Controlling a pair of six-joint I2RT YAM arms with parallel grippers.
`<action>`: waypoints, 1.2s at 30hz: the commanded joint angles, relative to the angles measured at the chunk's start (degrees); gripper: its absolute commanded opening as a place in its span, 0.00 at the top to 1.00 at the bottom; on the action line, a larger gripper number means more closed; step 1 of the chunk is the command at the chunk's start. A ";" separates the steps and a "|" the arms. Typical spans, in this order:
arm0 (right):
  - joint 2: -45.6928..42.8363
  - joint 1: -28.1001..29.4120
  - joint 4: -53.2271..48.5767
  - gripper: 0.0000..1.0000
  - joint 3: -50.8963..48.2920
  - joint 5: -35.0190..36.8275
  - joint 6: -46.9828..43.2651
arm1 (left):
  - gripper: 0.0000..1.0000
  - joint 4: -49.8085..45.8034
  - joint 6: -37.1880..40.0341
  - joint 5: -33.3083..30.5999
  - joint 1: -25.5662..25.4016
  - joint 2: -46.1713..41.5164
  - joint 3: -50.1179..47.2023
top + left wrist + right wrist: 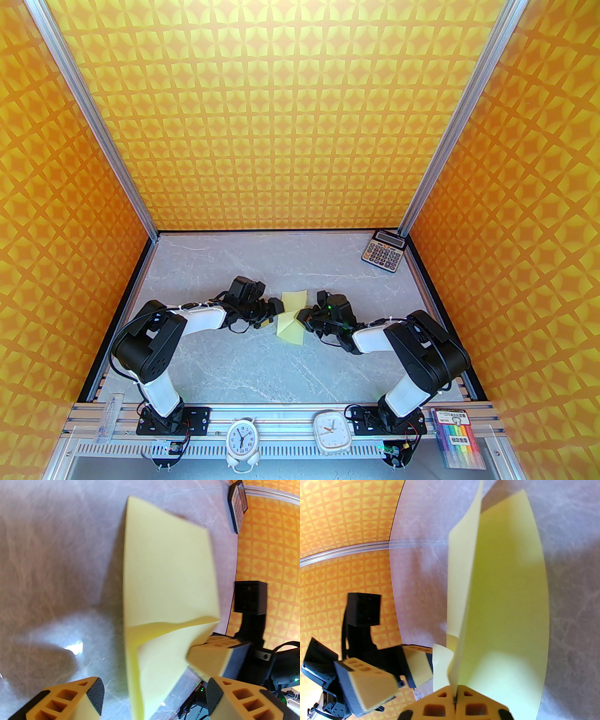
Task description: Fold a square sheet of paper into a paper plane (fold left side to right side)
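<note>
Where it sits near the middle of the table, the square sheet of paper is not flat. One pale yellow part lies on the marbled surface while another part is raised and bent over it, with a soft crease between the two. From the right wrist view, the raised flap stands up off the table and curves away. Its near edge is caught between the two orange fingers of the right end effector, whose jaws are pressed together on the paper with no gap to be seen.

The left end effector is just beside the sheet on its other side, jaws wide apart and black pads facing each other. The paper's near corner reaches in between them, but I cannot tell whether either pad touches it. Both arms lean inward from the near edge, wrists close together by the sheet.

Farther off, a grey calculator lies at the far right corner of the table. Two white clocks and a pack of coloured markers rest on the rail by the arm bases.
</note>
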 commanded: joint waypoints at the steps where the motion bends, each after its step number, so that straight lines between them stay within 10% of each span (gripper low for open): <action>1: -0.81 -0.37 1.03 1.00 -0.24 -1.07 -0.67 | 0.26 0.41 -1.93 1.48 -0.87 1.74 -0.35; 16: -0.30 -1.14 2.16 0.95 -0.42 -1.53 -0.23 | 0.63 17.26 -10.80 5.17 -2.50 4.29 -4.84; 36: -11.35 -6.23 -8.28 0.34 -4.31 -1.42 -4.98 | 1.00 26.55 -15.04 5.36 -1.73 3.04 -7.97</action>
